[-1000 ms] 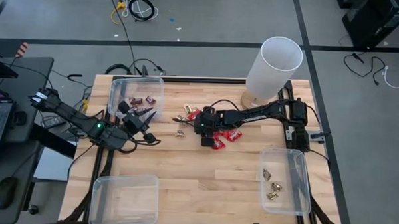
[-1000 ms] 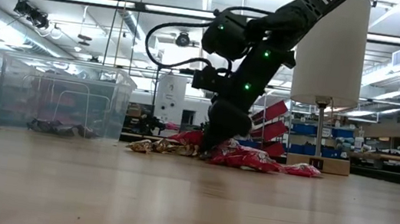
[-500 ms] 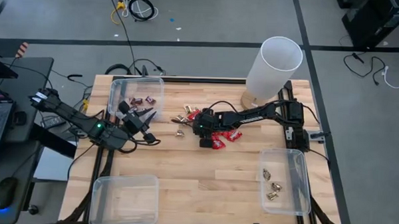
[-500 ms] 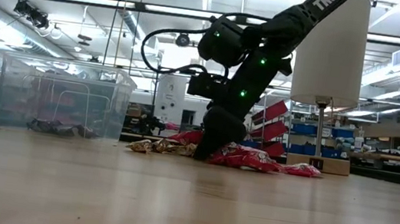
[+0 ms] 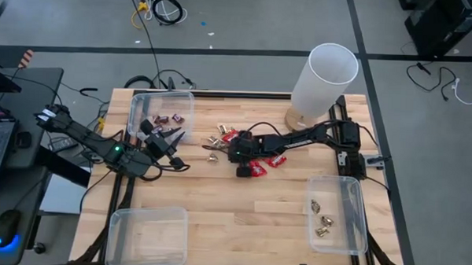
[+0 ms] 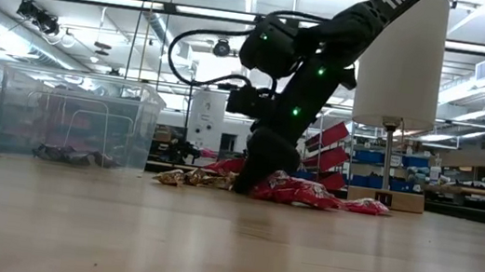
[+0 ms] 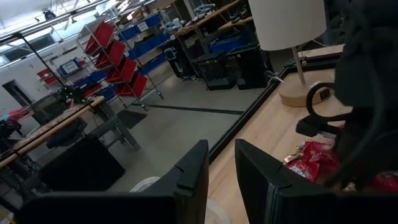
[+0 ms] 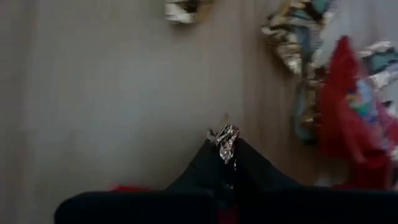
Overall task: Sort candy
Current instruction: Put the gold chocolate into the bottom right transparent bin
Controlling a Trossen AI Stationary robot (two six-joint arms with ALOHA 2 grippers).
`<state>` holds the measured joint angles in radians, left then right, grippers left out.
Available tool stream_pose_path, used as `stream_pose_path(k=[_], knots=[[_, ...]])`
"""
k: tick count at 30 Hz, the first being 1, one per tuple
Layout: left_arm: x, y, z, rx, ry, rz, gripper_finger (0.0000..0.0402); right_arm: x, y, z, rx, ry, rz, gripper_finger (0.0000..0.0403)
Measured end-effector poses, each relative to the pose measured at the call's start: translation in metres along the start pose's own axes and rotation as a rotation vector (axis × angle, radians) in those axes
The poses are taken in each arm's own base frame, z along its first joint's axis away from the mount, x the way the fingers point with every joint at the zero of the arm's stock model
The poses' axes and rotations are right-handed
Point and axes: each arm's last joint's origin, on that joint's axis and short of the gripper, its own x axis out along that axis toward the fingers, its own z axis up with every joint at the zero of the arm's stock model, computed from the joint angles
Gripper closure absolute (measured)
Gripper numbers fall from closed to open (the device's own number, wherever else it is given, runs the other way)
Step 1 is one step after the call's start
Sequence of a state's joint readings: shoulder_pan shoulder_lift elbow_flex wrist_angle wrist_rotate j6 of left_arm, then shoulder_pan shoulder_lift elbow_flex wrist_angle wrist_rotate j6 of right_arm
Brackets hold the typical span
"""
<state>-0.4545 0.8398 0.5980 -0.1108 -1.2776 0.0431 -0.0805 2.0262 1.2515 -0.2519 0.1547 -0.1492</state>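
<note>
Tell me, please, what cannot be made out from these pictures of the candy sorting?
- Left wrist view: the right arm blocks most of the shiny red candy packets.
- Low view: the right gripper hides its jaws among the pile of sweets.
- Right wrist view: blurred; only a scrap of crinkled silvery foil shows between the jaws.
- High view: the small gold-foil pieces in the clear plastic bin are too small to count surely.

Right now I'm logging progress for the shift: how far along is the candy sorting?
Early on. Done: a few dark mini bars lie in the far-left clear bin and three gold-foil pieces in the right clear bin. In hand: the right gripper pinches a foil-wrapped sweet. Left: the pile of red packets; the near-left clear bin holds nothing.
</note>
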Motion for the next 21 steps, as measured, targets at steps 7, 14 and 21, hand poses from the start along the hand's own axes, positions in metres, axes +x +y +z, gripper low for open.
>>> stream_pose_path(k=[7, 14, 21], knots=[[0.000, 0.000, 0.000, -0.012, 0.000, 0.000, 0.0319, -0.042, 0.000, 0.018, 0.037, -0.111, 0.006, 0.0382], [0.000, -0.001, 0.000, -0.026, -0.001, -0.032, 0.0319, -0.109, -0.001, 0.028, 0.095, -0.214, 0.033, 0.0385], [0.000, -0.001, 0.001, -0.040, -0.005, -0.041, 0.0319, -0.182, -0.001, 0.020, 0.170, -0.269, 0.065, 0.0389]])
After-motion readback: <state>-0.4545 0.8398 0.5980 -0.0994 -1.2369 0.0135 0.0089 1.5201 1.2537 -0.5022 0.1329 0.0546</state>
